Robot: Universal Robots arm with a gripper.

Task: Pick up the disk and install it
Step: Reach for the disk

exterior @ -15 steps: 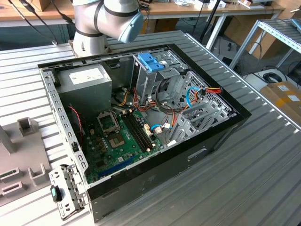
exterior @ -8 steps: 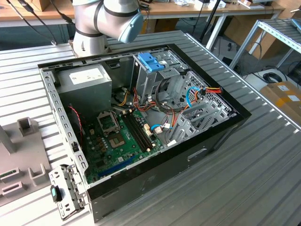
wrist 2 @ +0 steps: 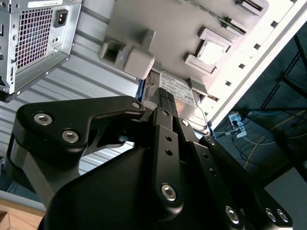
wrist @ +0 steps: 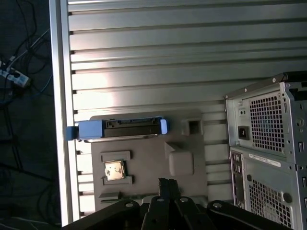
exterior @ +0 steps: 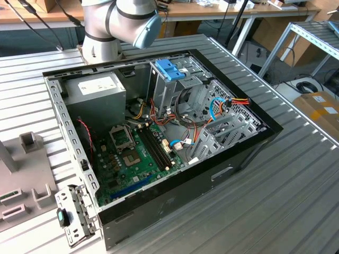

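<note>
Here, the disk (wrist: 122,129) lies flat along one edge of a grey fixture plate (wrist: 148,163) on the ribbed metal table (wrist: 144,57). Its dark body sits inside a bright blue carrier, and one blue end reaches past the plate toward the table's side rail. In the second wrist view, the disk's white label (wrist 2: 180,90) shows just beyond the fingertips. The end effector (wrist: 168,183) hangs over the plate, apart from the disk, with its fingers drawn together on nothing. A small square processor chip (wrist: 114,170) sits in a pocket of the plate, between the disk and the end effector. The perforated rear of the computer case (wrist: 268,143) stands beside the plate. In the exterior view the case (exterior: 175,196) lies open mid-frame, the plate (exterior: 26,180) is at the lower left, and the arm (exterior: 119,21) is at the upper middle.
</note>
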